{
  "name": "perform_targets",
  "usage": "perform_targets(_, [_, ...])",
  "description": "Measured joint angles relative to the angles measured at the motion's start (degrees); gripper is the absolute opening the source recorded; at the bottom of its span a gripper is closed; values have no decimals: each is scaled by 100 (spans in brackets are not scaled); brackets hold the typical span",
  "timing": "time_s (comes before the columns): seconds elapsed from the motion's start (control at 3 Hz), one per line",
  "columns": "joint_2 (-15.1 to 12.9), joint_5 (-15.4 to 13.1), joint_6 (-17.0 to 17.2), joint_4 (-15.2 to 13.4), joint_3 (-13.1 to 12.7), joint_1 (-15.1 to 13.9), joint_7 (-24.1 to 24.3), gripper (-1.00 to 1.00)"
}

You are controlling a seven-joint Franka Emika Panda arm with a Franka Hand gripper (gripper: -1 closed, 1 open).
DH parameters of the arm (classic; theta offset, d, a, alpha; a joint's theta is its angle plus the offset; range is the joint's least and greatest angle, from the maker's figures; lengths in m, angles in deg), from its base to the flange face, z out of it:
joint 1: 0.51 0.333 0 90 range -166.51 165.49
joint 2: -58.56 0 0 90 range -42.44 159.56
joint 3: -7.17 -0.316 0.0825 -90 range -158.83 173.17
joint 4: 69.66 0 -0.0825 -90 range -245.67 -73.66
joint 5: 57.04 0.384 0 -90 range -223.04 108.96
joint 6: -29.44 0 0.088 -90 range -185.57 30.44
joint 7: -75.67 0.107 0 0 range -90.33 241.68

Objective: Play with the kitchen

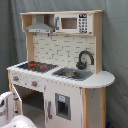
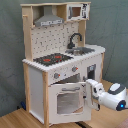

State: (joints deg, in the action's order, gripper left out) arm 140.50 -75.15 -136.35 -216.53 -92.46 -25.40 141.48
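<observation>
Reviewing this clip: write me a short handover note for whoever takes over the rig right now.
End effector: at the free edge of the oven door; gripper fully open.
Toy kitchen: upright; oven door swung partly open, hob, sink and faucet untouched.
Done: oven door is partly closed.
Left: the task is open-ended; probably swing the door closed.

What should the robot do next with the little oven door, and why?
Probably swing the oven door a little further closed. In the second exterior view the gripper sits right at the door's free edge, and the door stands only partly ajar from the kitchen, with the oven opening dark behind it. The gripper is fully open, not gripping the door.
</observation>
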Motion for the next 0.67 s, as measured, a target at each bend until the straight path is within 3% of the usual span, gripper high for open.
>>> perform_targets(0.33, [0,0,-166,118,161,-360,-459,100])
perform_targets(0.67, [3,-6,-386,300,160,-817,-739,100])
